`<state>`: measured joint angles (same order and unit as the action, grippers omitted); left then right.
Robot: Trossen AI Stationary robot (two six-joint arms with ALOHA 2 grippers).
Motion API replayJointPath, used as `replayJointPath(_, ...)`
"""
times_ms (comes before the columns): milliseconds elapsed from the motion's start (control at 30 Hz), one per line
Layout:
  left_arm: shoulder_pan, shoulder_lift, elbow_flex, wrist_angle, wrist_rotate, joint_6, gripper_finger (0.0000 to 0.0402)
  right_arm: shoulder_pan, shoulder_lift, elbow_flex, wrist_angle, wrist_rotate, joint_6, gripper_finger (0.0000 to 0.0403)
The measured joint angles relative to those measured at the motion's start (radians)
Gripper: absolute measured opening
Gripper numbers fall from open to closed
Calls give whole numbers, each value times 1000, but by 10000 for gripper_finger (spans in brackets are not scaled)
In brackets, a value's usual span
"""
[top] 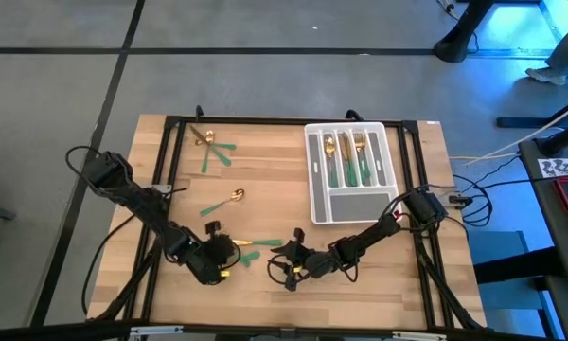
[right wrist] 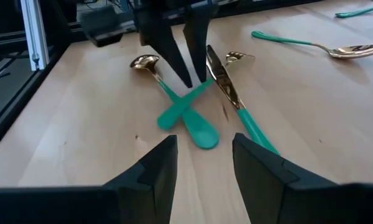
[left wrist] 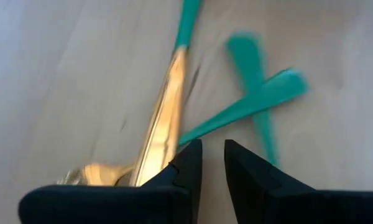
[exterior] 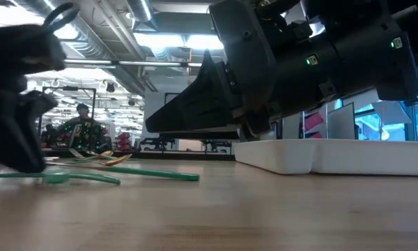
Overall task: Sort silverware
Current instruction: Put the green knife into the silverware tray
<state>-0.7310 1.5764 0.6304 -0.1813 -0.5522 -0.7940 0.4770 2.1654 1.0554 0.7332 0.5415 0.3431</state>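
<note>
Three pieces of silverware lie near the table's near edge: two gold spoons whose green handles cross and a gold knife beside them, seen in the high view as a small pile. My left gripper points down at the crossing, fingers a narrow gap apart, one tip over a spoon handle. My right gripper is open and low over the table, just right of the pile, touching nothing. More silverware lies in the grey-white tray. My left gripper comes at the crossed spoon handles from above, pointing down. One fingertip stands over the upper handle near its gold end, and the handle does not run through the gap. Whether the fingertip touches it, I cannot tell.
A lone spoon lies left of the middle, and a few more pieces near the far-left corner. The tray stands on the right half with three pieces in its slots. A black frame edges the table.
</note>
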Motion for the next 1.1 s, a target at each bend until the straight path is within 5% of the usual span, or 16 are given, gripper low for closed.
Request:
replayJointPath(300, 35, 0, -36, 297, -2, 190, 59, 0, 0, 0, -6, 0, 22, 152)
replayJointPath(567, 75, 18, -36, 259, 144, 153, 54, 0, 0, 0, -6, 0, 22, 152)
replayJointPath(867, 151, 86, -37, 389, -43, 240, 19, -6, 0, 0, -14, 8, 31, 152)
replayJointPath(1100, 159, 80, -35, 313, 32, 147, 10, -6, 0, 0, -35, 8, 53, 152)
